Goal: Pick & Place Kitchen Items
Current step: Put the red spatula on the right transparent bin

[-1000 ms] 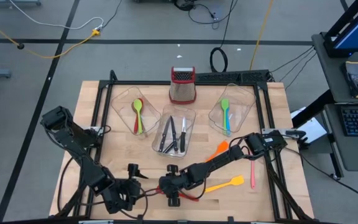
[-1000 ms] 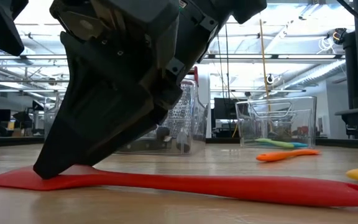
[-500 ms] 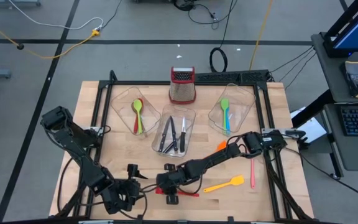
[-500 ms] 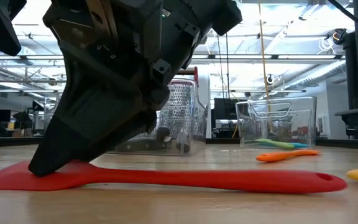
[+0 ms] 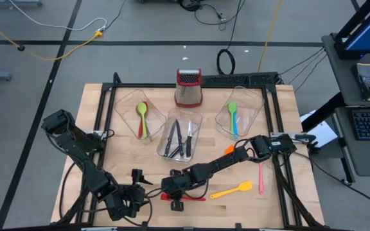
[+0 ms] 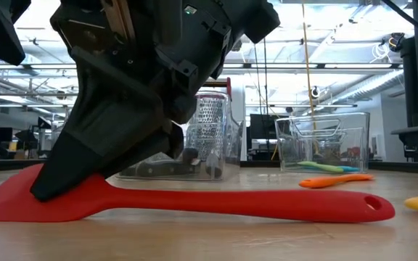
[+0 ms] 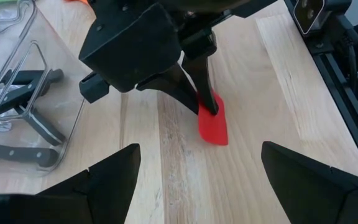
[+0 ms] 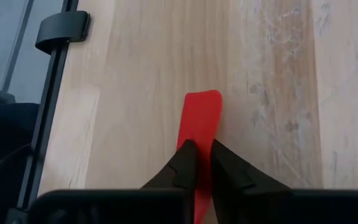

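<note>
A: Status of the right gripper (image 8: 197, 163)?

B: Down at the table's front edge, fingers pressed onto the blade end of the red spatula (image 6: 194, 204). A second ago they stood apart over it; they have since closed.

A: Has the spatula moved?

B: Yes. In the low view it has slid sideways, so its handle hole now shows, and the blade end sits tipped up with one edge on the wood. The handle end rests on the table (image 5: 108, 141).

A: Left gripper (image 7: 194, 180)?

B: Spread wide, waiting near the front edge just beside the right one, holding nothing.

A: Meaning for the task?

B: The grasp looks made; my judgement is that a lift and carry to a tub (image 5: 178, 138) comes next. The orange spatula (image 5: 229, 153), yellow spatula (image 5: 231, 190) and pink utensil (image 5: 260, 178) lie loose on the table.
</note>
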Available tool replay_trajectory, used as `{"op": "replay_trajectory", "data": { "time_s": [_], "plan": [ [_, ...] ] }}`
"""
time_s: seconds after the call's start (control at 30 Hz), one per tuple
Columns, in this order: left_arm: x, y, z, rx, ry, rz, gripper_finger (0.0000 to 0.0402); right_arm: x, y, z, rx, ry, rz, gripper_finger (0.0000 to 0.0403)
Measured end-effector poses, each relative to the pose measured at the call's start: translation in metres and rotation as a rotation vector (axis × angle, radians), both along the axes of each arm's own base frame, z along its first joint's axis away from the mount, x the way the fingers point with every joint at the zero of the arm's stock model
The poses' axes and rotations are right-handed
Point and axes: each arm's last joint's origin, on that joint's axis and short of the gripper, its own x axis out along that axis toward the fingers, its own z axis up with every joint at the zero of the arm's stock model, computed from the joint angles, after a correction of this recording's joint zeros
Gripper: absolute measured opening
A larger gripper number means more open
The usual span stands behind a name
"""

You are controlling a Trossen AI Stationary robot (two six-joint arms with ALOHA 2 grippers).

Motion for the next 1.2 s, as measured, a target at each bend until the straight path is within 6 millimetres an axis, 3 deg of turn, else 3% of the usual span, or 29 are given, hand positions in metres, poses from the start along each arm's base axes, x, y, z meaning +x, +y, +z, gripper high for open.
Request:
{"op": "replay_trajectory", "data": {
  "time_s": [0.13, 0.27, 0.53, 0.9, 1.2],
  "plan": [
    [0.0, 0.0, 0.0, -0.014, 0.0, 0.013, 0.0335, -0.002, 0.004, 0.023, 0.011, -0.039, 0.019, 0.0014],
    [-0.001, -0.001, 0.0, -0.022, 0.0, 0.017, 0.0335, -0.014, 0.012, 0.063, 0.023, -0.054, 0.066, 0.0013],
    [-0.003, -0.004, 0.002, -0.024, -0.044, 0.038, 0.0335, -0.056, 0.015, 0.136, -0.092, -0.018, 0.088, 0.0012],
    [0.004, 0.003, 0.003, 0.064, -0.104, 0.085, 0.0335, -0.102, -0.016, 0.215, -0.331, -0.084, -0.032, 0.0012],
    [0.014, 0.013, 0.003, 0.107, -0.082, 0.073, 0.0335, -0.141, -0.06, 0.271, -0.428, -0.148, -0.272, 0.0012]
  ]
}}
